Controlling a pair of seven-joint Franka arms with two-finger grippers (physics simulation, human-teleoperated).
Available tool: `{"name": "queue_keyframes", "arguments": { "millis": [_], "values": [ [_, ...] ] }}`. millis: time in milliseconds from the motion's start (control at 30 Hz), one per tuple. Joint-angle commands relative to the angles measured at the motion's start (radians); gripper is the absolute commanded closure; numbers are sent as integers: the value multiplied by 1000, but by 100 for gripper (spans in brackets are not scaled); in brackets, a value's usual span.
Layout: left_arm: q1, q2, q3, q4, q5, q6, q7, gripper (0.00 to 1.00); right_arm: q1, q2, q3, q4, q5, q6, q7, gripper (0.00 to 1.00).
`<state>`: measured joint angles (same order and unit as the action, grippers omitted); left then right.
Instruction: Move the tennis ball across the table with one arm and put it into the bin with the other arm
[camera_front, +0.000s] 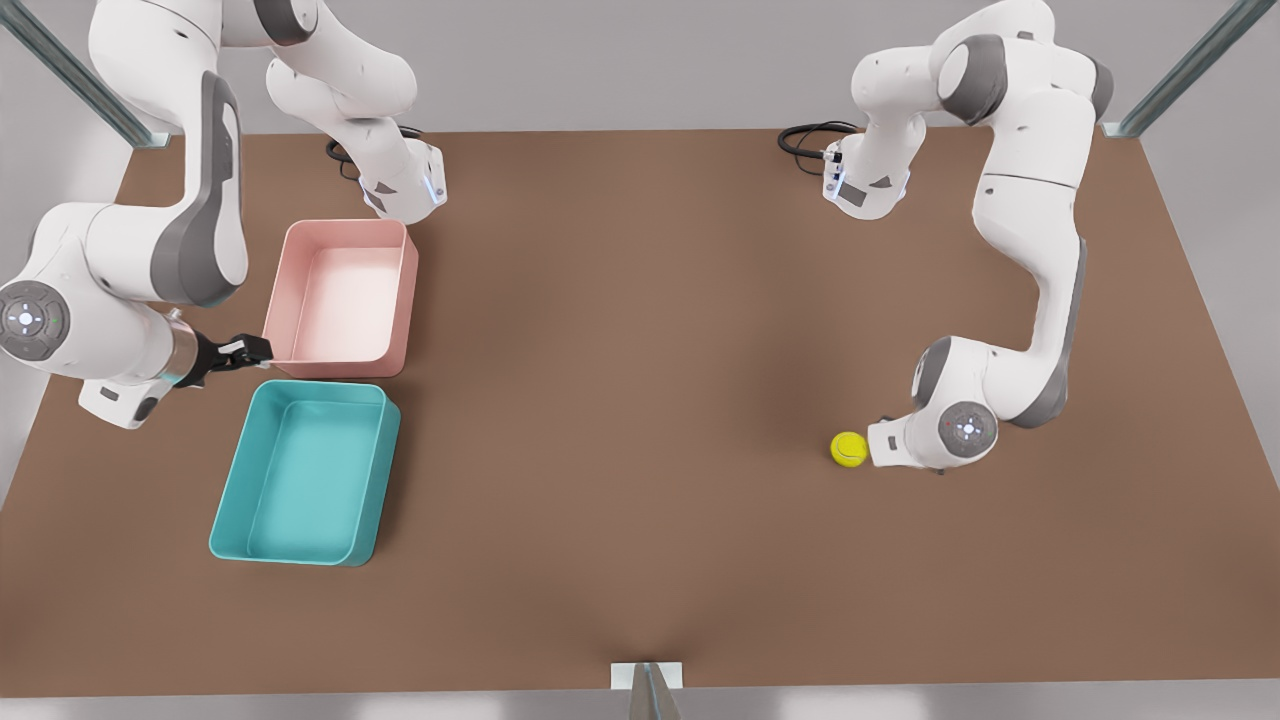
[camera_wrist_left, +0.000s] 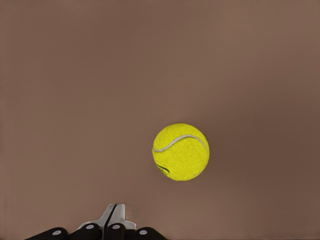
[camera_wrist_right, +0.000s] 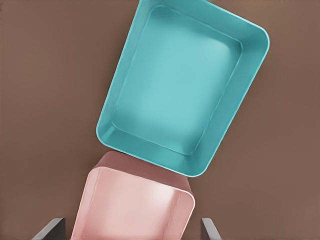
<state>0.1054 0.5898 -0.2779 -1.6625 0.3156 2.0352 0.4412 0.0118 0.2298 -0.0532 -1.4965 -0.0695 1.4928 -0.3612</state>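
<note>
Tennis ball (camera_front: 849, 449), small yellow-green felt with a white seam, sits on the matte brown tabletop (camera_front: 640, 400) touching or just off the tip of the left gripper (camera_front: 874, 447), which is down at table level on the front view's right. Left wrist view: ball (camera_wrist_left: 180, 152) lies just ahead of the gripper (camera_wrist_left: 114, 216) and off its centreline, fingers pressed together, nothing pinched. So this reads as a push, not a grasp. To do it well, get the closed fingertips behind the ball's centre first, since an off-axis contact will squirt it sideways, and keep the stroke low and slow so it rolls straight toward the far side without overrunning. Right gripper (camera_front: 250, 350) waits above the trays with fingers spread and empty; in its wrist view the teal rounded-corner plastic bin (camera_wrist_right: 182, 87) is ahead of it, and the pink tray (camera_wrist_right: 132, 205) is directly beneath, between the fingertips. Aim the roll short of the bin, within that arm's reach and clear of the pink tray (camera_front: 342, 298).
</note>
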Motion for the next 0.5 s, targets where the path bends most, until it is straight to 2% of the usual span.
{"name": "queue_keyframes", "arguments": {
  "millis": [0,100,167,233,467],
  "values": [
    [23,-2,-9,-3,54,132,708,79,-1,0,0,2,8,1,-45,0],
    [37,-10,-9,-16,59,54,729,79,0,3,0,4,8,1,-44,0],
    [25,-73,-11,-120,59,59,895,79,0,5,0,4,8,1,-44,0],
    [23,-68,-11,-135,117,86,910,79,0,9,0,5,13,1,-44,0],
    [28,-42,-9,-212,119,250,860,79,-6,11,0,4,22,0,-44,0]
  ]
}}
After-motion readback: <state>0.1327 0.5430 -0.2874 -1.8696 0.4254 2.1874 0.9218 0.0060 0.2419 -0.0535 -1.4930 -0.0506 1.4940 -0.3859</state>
